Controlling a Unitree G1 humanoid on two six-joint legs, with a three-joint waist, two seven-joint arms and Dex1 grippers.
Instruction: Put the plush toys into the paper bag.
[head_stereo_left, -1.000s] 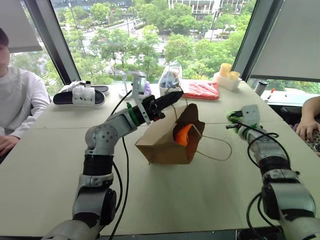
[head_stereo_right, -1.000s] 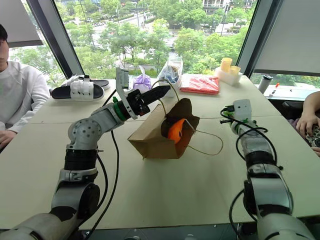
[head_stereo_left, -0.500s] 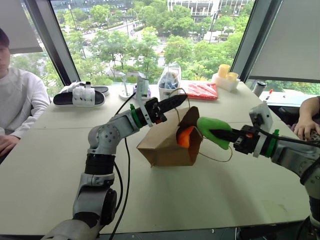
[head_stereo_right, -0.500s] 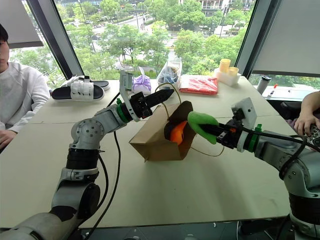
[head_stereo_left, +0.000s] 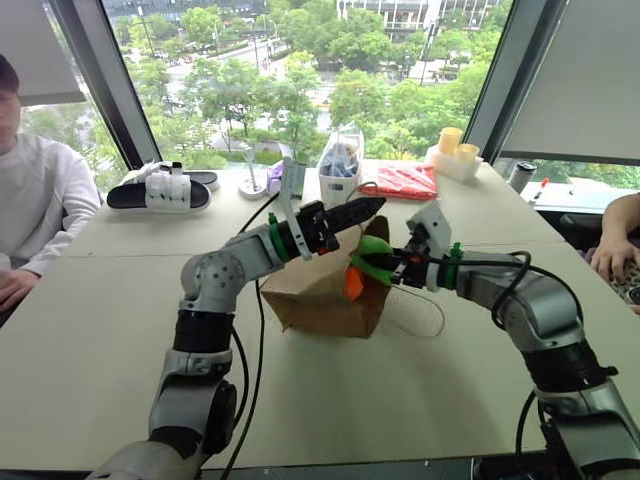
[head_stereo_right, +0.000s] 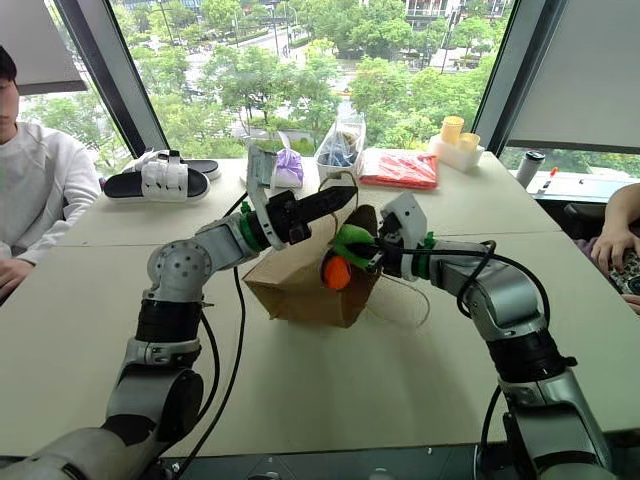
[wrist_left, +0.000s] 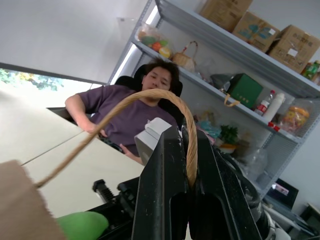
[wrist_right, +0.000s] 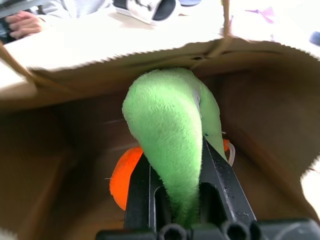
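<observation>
The left gripper (wrist_left: 186, 192) pinches the brown kraft paper bag's (head_stereo_left: 320, 295) twisted-cord handle (wrist_left: 150, 97). The right gripper (wrist_right: 176, 165), clamped on the green plush toy (wrist_right: 167, 127), holds it at the bag's mouth above the orange plush toy (wrist_right: 125, 175) inside.

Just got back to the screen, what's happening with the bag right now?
The left pincer is shut on a cord handle of the paper bag, holding its mouth open. The right pincer grips the green toy at the bag's mouth. The orange toy already lies inside.

Office-like workroom: large table (head_stereo_left: 120, 340), treetop windows (head_stereo_left: 300, 70), box-laden shelving (wrist_left: 240, 50).
</observation>
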